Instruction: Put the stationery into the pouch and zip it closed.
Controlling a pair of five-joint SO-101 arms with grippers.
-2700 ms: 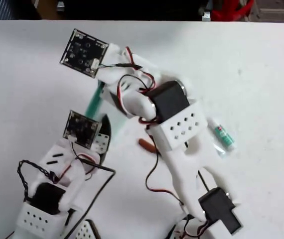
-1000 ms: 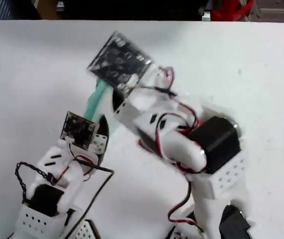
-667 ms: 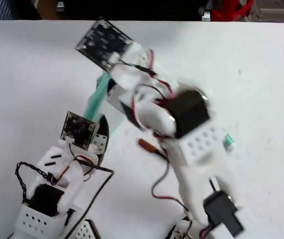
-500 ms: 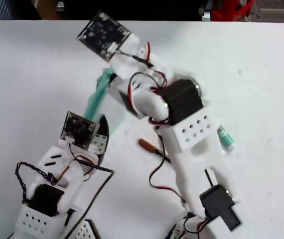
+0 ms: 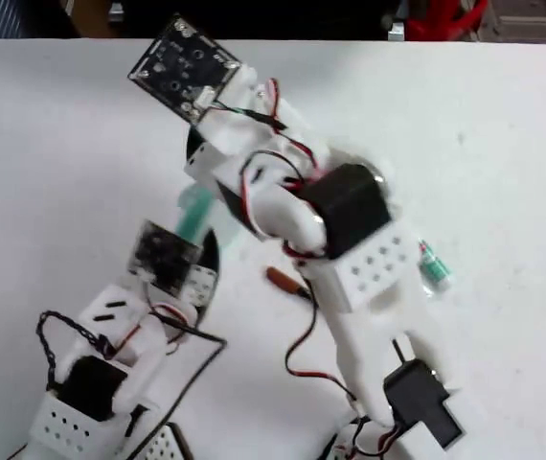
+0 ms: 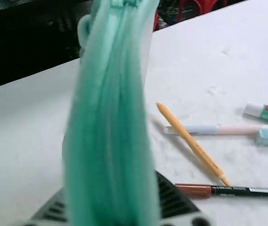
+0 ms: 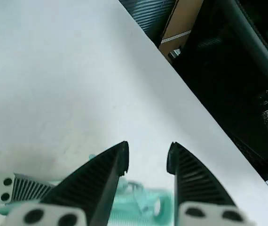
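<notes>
The left tool [image 5: 204, 268], near left, is clamped on the teal pouch [image 6: 108, 141] and holds it on edge over the white worktop [image 5: 62, 144]. Just beyond, the right tool [image 7: 147, 157] hovers above the pouch's zipper edge, its fingers a narrow gap apart with nothing between them. To the right lie a brown pen [image 5: 287, 283], a yellow pencil [image 6: 193, 145], a pastel pen [image 6: 218, 128] and a green tube [image 5: 433, 266]. Past the worktop's far edge the room is dark. The pouch's long axis runs near to far, zipper uppermost.
</notes>
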